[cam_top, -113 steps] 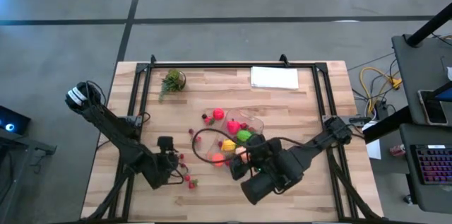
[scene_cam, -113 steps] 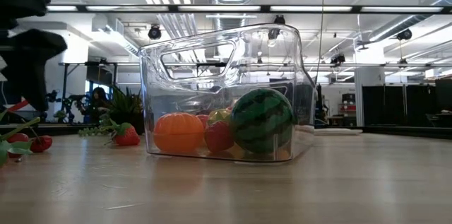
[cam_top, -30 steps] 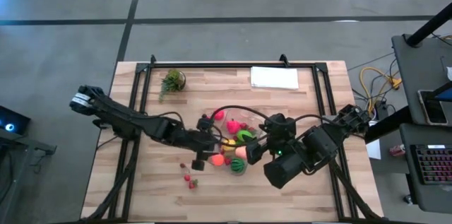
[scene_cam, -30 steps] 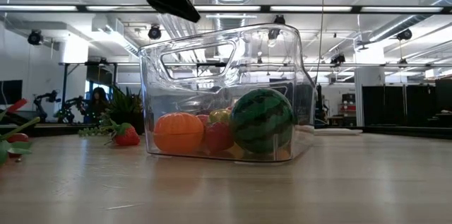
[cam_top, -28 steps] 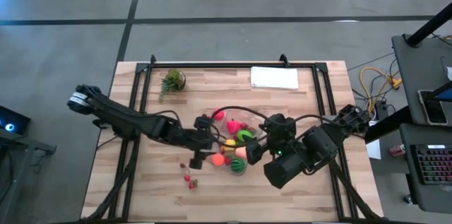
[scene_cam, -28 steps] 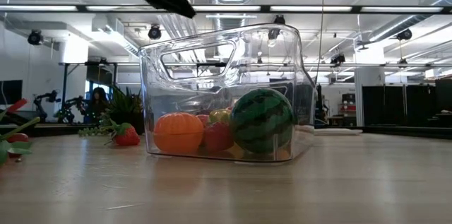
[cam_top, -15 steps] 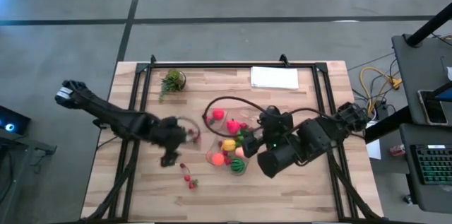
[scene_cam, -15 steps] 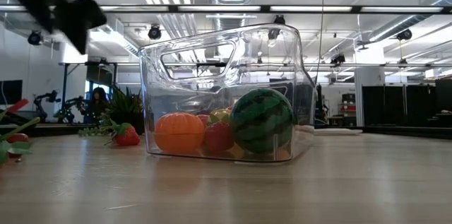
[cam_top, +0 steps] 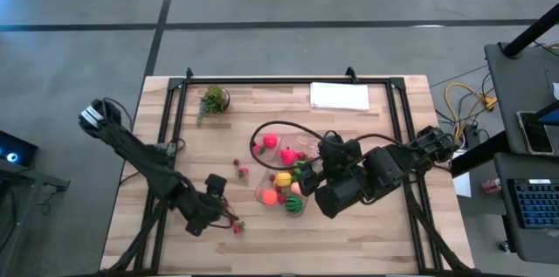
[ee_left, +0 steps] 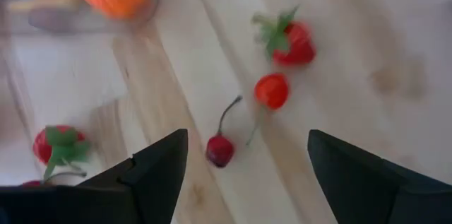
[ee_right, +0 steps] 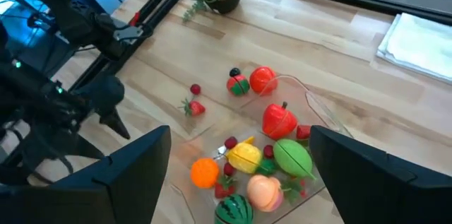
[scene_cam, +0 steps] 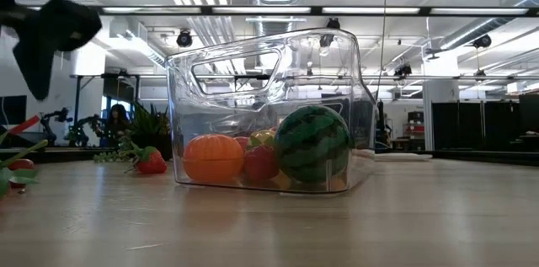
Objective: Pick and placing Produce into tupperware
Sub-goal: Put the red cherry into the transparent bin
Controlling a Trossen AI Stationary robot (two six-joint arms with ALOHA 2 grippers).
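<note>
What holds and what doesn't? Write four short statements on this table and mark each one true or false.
1. The left gripper is open, with a cherry lying on the table ahead of it. True.
2. The right gripper grips a red apple. False: it is open and empty, over the tupperware.
3. A watermelon sits inside the tupperware. True.
4. The potted plant stands in the tupperware. False: it stands on the table, apart from it.
</note>
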